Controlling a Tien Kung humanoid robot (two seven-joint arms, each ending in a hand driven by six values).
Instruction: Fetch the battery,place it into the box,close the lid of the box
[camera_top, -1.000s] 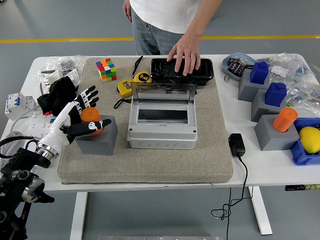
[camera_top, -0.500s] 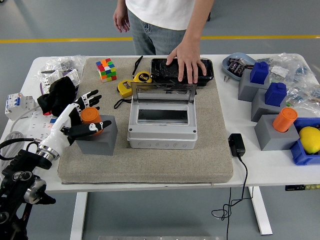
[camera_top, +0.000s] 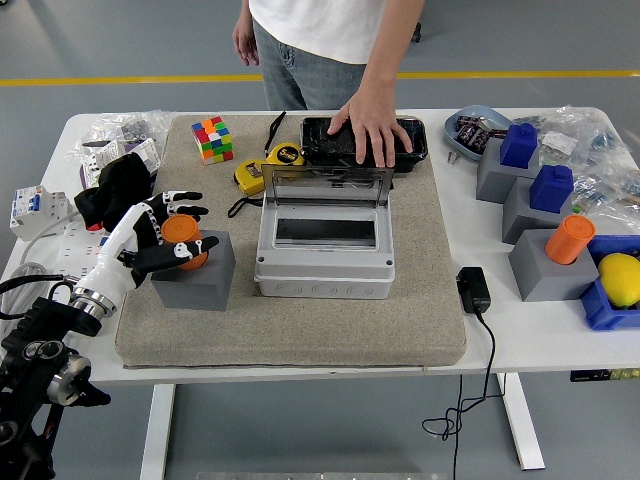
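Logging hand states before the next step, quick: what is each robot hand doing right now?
Left hand: fingers spread around the orange battery on its grey block, not clearly gripping.
Right hand: not in view.

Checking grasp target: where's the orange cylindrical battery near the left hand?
Head view, left side: orange cylindrical battery stands in the grey block, left of the grey box, left hand around it.

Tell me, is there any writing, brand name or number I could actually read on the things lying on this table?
None can be read.
Yellow tape measures: dark label patches, too blurred.
Circuit breakers at the left edge: print too small.
Plastic bags at the far right: markings too small.
Grey junction box, power adapter, Rubik's cube: no visible text.
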